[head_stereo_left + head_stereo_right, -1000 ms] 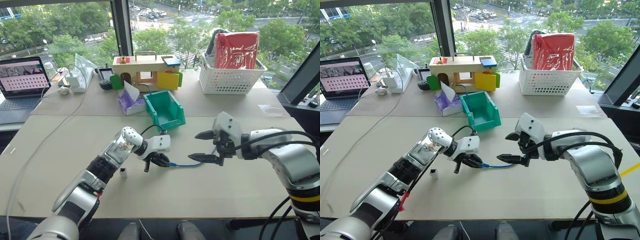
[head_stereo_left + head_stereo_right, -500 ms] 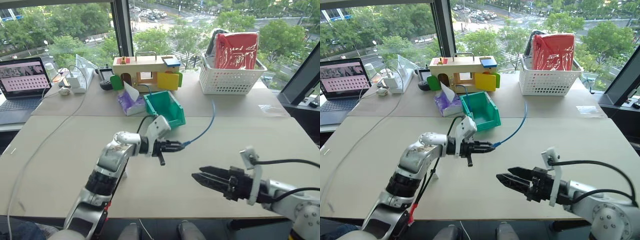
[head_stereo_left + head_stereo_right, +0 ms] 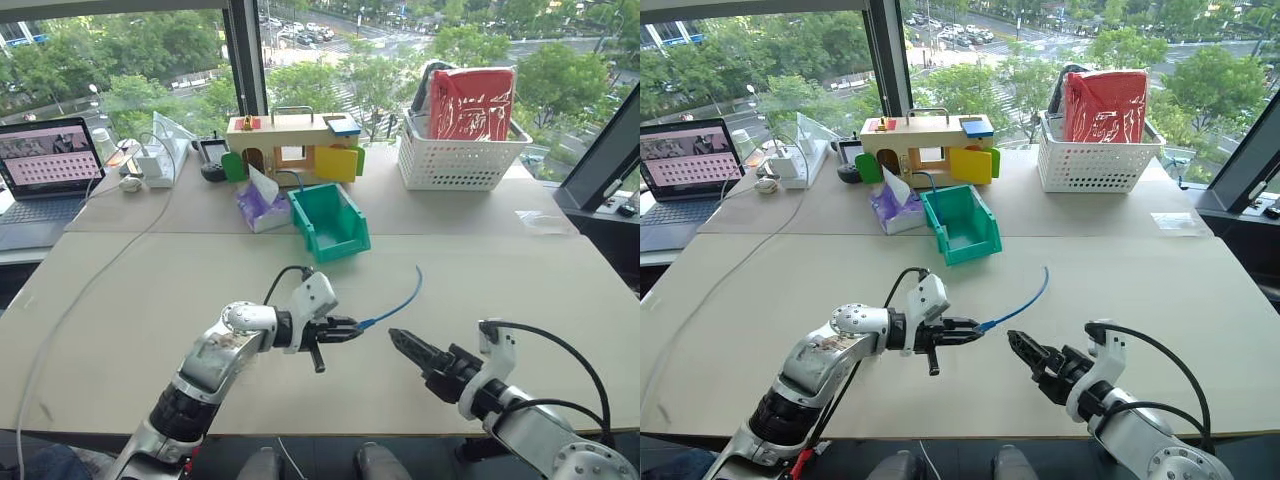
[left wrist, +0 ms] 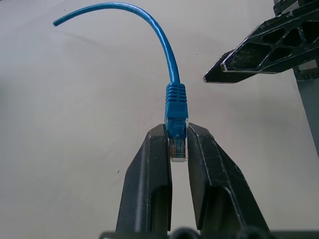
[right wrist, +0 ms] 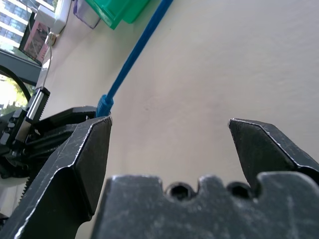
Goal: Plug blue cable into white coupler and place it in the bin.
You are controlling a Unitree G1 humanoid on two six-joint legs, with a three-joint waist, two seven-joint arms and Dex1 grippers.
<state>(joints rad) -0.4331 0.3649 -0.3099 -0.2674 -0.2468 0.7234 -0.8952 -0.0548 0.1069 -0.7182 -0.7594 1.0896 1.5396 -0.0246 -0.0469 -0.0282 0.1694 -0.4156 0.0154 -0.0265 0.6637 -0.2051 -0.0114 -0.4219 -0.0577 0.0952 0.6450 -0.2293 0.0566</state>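
You had two grippers, one blue cable, one bin and one table in front of you.

Your left gripper (image 4: 178, 137) was squeezed shut on the plug end of the blue cable (image 4: 176, 107). The small clear plug sat right between the two black fingers (image 4: 149, 169), and the blue boot poked out past their tips. From there the cord went up off the table in a curve, and its loose end hung in the air, away from the gripper. In the head view the left arm was bent at the elbow, low over the table (image 3: 120, 300), and the left gripper pointed sideways toward your right gripper (image 3: 398, 342).

Your right gripper had its two fingers (image 5: 75, 159) spread wide apart, and it held nothing. It pointed back toward the left gripper, tip facing tip, close but not touching. The cable's plug end was just beside one of its fingertips. The right arm came in low from the near right edge of the table.

The bin (image 3: 330, 222) was green and sat on the table well beyond both grippers, past the cable's loose end. Its cut-away front faced you.

I could not tell where the white coupler was.
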